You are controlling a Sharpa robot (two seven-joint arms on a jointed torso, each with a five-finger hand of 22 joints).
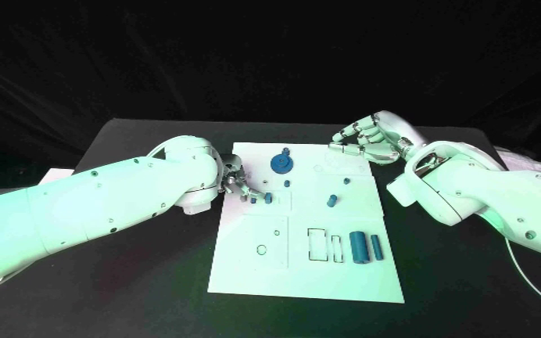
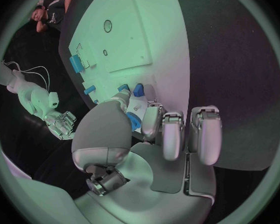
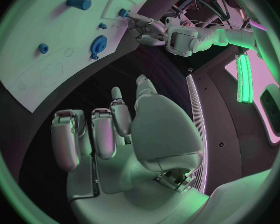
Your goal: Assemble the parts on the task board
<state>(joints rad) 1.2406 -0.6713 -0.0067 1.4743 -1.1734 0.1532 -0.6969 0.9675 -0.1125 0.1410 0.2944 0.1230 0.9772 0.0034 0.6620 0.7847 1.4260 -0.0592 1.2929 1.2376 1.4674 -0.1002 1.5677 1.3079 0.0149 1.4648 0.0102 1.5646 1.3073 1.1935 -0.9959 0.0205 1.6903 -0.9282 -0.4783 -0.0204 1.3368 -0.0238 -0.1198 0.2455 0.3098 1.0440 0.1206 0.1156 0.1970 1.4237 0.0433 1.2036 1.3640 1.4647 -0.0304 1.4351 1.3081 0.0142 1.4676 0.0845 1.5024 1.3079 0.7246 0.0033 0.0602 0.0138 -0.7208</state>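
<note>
Matt white task board, smooth like plastic sheet. Blue gear looks matt plastic. Black table dull, non-reflective. Left hand: silver, satin metallic sheen over glossy white arm shells.

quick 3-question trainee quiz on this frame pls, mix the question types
1. True or false: the right hand holds a blue part.
2. Multiple choice: which hand has its fingers down at the small blue parts at the left edge of the white rectangular task board? A) left hand B) right hand C) neither
3. Fill in: the round blue gear-shaped part lies in the board's ____ half, far or near from the robot.

Key:
1. False: its fingers are curled with nothing visible in them, over the board's far right corner.
2. A
3. far
</note>
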